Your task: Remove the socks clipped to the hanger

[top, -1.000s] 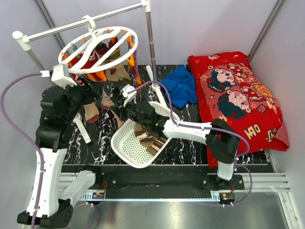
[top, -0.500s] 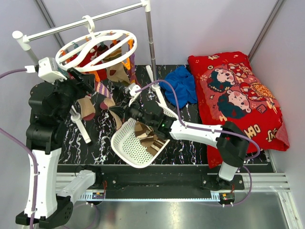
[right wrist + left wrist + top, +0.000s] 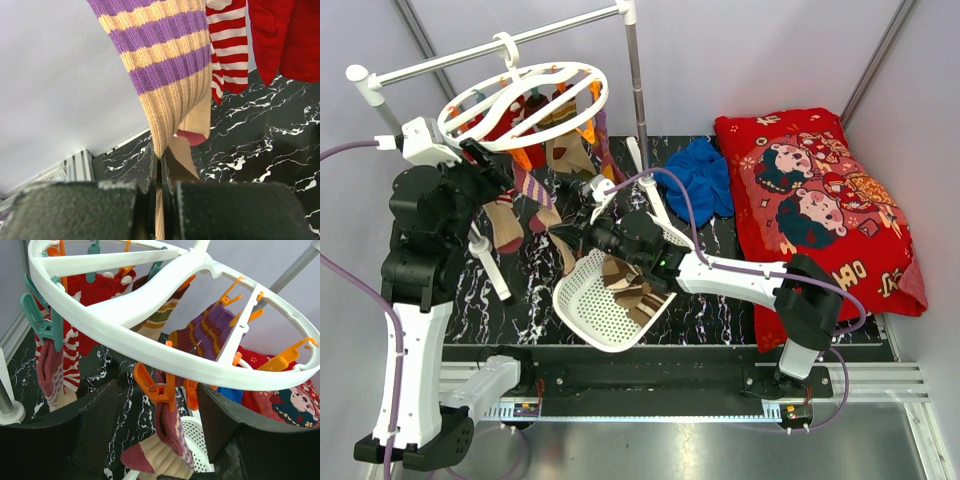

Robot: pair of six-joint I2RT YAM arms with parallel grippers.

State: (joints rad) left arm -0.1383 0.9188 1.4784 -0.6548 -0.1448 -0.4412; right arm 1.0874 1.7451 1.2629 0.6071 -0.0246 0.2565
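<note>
The white round hanger [image 3: 525, 95] hangs by its hook from a rail, with several socks [image 3: 565, 150] clipped under its rim. In the left wrist view the hanger [image 3: 150, 315] fills the top of the frame. There an orange clip [image 3: 161, 390] holds a maroon and tan sock [image 3: 167, 432]. My left gripper [image 3: 162, 432] is open, with this clip and sock between its fingers [image 3: 90, 425]. It sits under the ring's left side in the top view [image 3: 490, 165]. My right gripper [image 3: 161, 162] is shut on the tan middle of a purple-striped sock [image 3: 165, 65] that is still clipped; it also shows in the top view [image 3: 563, 235].
A white perforated basket [image 3: 582, 300] with a few socks [image 3: 625, 285] in it lies tilted at the table's front middle. A blue cloth [image 3: 700, 180] and a red cartoon pillow [image 3: 820, 210] lie to the right. The rail's upright pole [image 3: 638, 90] stands behind the basket.
My left arm has risen toward the ring's left side, and the hanger has swung a little left. My right gripper has kept its hold on the striped sock's tan middle.
</note>
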